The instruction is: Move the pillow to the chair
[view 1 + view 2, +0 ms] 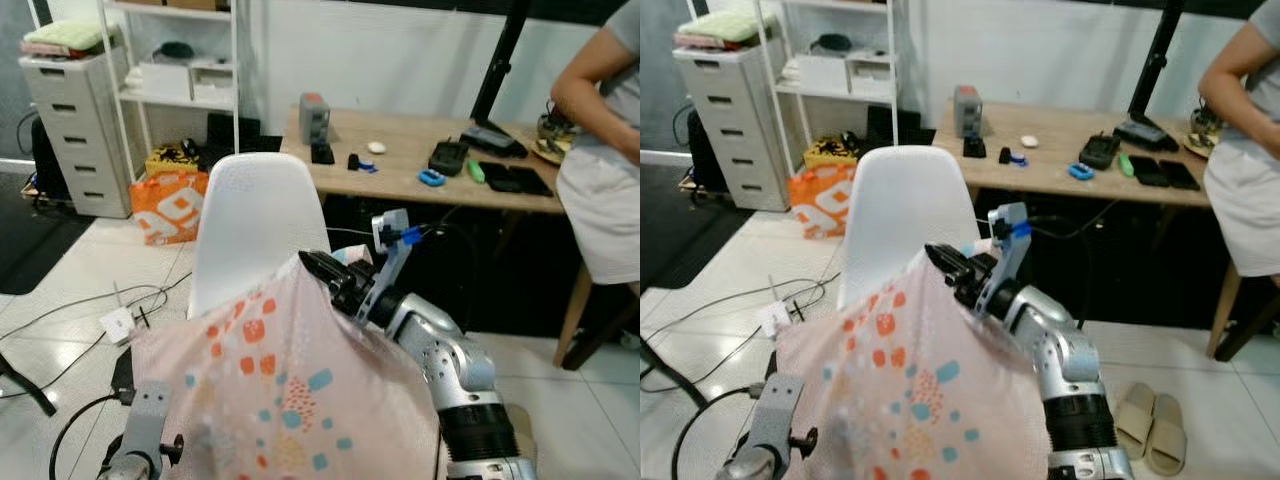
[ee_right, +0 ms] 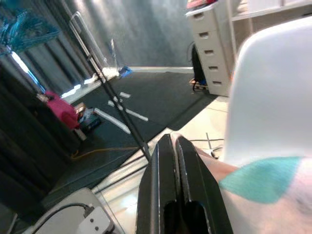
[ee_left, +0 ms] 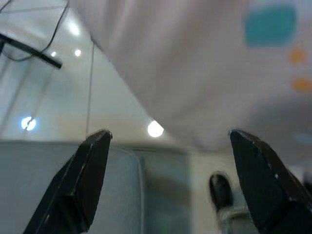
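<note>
While chair (image 1: 255, 225) stands ahead, pillow (image 1: 285, 390) hangs.

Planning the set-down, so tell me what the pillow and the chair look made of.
Pillow: soft woven fabric, matte pale pink with printed orange and teal patches; it drapes and creases where the right gripper pinches it. Chair: probably moulded plastic, one smooth white shell with a slight sheen.

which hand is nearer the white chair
Right. The right hand pinches the pillow's top corner just in front of the chair back. The left hand is open, low under the pillow, farther back.
</note>
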Controlling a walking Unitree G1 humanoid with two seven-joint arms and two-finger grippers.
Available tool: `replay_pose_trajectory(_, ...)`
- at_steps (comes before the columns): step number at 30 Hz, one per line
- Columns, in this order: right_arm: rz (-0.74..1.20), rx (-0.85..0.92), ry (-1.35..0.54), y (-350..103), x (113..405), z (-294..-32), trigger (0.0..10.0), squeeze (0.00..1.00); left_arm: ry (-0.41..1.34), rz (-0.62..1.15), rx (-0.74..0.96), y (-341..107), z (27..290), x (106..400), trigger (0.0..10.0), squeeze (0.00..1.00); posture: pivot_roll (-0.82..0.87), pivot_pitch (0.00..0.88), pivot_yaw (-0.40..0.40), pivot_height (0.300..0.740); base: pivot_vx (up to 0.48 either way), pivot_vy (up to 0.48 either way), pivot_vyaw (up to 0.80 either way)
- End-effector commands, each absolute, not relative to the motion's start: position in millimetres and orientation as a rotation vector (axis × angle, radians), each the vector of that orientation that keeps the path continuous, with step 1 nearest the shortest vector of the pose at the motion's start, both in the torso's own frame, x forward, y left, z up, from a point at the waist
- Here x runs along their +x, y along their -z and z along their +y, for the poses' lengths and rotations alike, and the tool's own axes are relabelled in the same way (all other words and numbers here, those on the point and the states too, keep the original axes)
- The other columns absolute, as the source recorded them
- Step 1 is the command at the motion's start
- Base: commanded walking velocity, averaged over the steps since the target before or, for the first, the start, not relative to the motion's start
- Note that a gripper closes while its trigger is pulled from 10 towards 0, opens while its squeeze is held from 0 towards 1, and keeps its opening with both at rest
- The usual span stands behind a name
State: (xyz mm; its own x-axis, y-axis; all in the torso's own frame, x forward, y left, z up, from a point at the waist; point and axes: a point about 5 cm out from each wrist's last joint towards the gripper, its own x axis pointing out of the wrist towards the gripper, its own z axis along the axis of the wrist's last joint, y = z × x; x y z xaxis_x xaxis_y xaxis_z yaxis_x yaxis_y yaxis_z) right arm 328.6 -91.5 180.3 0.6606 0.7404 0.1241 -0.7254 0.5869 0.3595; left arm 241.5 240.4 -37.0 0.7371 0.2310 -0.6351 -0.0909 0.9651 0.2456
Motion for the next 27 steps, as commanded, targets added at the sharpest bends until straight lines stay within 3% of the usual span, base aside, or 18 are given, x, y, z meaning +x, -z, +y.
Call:
replay_pose_trajectory(1,-0.031,0.407,-0.859,-196.2,328.7,-94.2,10.0,0.00,-0.181,0.724,0.194,37.5,238.8,241.6,10.0,0.00,-0.15,0.036,-0.031,0.740,0.000,0.000,-0.69)
replay_pose_trajectory(19,-0.016,0.386,-0.822,-192.4,330.9,-95.9,10.0,0.00,-0.170,0.729,0.196,38.5,237.2,241.0,10.0,0.00,-0.15,0.029,-0.035,0.740,0.000,0.000,-0.04)
replay_pose_trajectory(23,0.060,0.322,-0.738,-178.3,337.2,-99.7,10.0,0.00,-0.169,0.728,0.196,38.4,237.0,241.2,10.0,0.00,-0.15,0.029,-0.034,0.740,0.000,0.000,0.00)
replay_pose_trajectory(25,0.231,0.137,-0.587,-143.9,346.7,-113.0,10.0,0.00,-0.169,0.731,0.198,38.8,236.9,240.7,10.0,0.00,-0.16,0.024,-0.029,0.740,0.000,0.000,0.00)
replay_pose_trajectory(27,0.311,0.038,-0.552,-126.0,348.0,-123.4,10.0,0.00,-0.167,0.734,0.200,39.3,236.8,240.1,10.0,0.00,-0.15,0.016,-0.034,0.740,0.000,0.000,0.00)
